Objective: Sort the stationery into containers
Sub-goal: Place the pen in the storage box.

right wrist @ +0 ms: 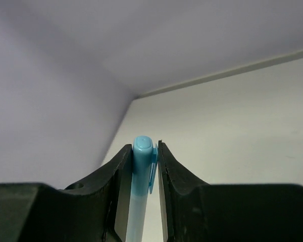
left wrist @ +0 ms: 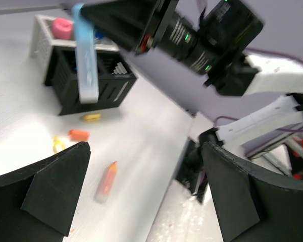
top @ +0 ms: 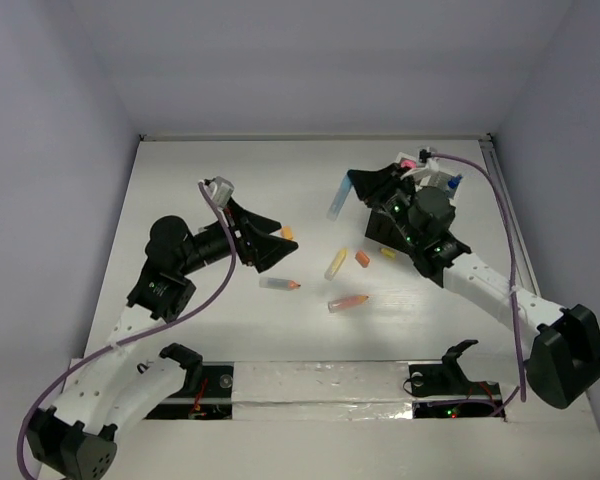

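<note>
You are working over a flat, matte white table, boxed in by plain pale lavender walls on three sides. A strip of glossy clear tape runs along the near edge between the arm bases.

Your right gripper is clamped on a light-blue pen. The right wrist view shows its smooth black fingers pressed against both sides of the rounded plastic cap and clip. The pen hangs tilted above the table, up beside the black box at the far right. That box is slatted plastic with a black rim, split into square compartments. A pink round piece sits in a separate white container next to it, and the right arm hides most of the box in the top view.

Your left gripper stands wide apart and empty, its wedge-shaped black fingers clear of everything.

The rest of the stationery lies loose on the table between the two grippers:
- Two clear orange-tipped sticks, one just below the left gripper and the other to its right.
- A yellow stick lying on a diagonal.
- A small orange block beside the yellow stick.
- A small yellow piece nearer the right arm.
- A small orange piece just beside the left fingertips.
</note>
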Action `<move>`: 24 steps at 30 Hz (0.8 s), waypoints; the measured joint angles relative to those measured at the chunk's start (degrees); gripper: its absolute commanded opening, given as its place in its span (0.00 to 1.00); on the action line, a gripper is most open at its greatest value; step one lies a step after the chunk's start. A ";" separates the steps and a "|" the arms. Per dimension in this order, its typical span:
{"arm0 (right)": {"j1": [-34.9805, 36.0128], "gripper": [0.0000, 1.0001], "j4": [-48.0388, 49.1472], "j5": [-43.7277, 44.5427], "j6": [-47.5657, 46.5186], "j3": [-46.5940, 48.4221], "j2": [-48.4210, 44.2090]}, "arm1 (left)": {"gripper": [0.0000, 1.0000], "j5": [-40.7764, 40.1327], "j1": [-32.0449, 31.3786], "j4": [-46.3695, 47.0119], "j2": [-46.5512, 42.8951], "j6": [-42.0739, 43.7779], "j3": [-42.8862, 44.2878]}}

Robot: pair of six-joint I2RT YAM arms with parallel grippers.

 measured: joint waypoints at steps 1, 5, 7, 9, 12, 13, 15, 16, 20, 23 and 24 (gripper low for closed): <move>-1.51 0.00 -1.05 1.03 -0.31 0.39 -0.04 | 0.93 -1.22 -0.11 -2.05 -0.92 1.64 0.00; -6.40 0.00 -7.50 6.58 -4.11 0.85 -1.42 | 0.94 -6.14 -0.20 -10.03 -3.26 7.69 0.00; -9.05 0.00 -10.84 10.14 -6.54 0.85 -2.75 | 0.99 -8.13 -0.20 -12.63 -3.91 9.94 -0.02; -12.13 0.00 -13.51 14.53 -8.85 0.81 -4.31 | 0.99 -9.57 -0.20 -14.71 -4.44 11.61 -0.09; -17.29 0.00 -15.58 19.85 -11.74 0.76 -6.08 | 0.99 -11.56 -0.20 -17.73 -5.46 13.84 -0.11; -18.80 0.00 -15.87 21.46 -12.76 0.76 -6.23 | 0.99 -12.31 -0.20 -18.51 -6.03 14.40 -0.13; -21.66 0.00 -16.61 24.41 -14.69 0.76 -5.84 | 0.99 -13.42 -0.20 -19.58 -7.43 15.17 -0.20; -22.49 0.00 -16.98 25.38 -15.50 0.76 -5.46 | 0.99 -13.77 -0.20 -19.91 -8.13 15.41 -0.22; -24.30 0.00 -18.95 27.76 -17.99 0.76 -3.13 | 0.99 -14.51 -0.20 -20.17 -10.10 16.06 -0.24; -24.39 0.00 -19.52 28.46 -19.37 0.76 -1.16 | 0.99 -14.71 -0.20 -20.17 -10.32 16.33 -0.24; -24.39 0.00 -19.54 28.55 -19.80 0.76 -0.46 | 0.99 -14.69 -0.20 -20.20 -10.29 16.46 -0.24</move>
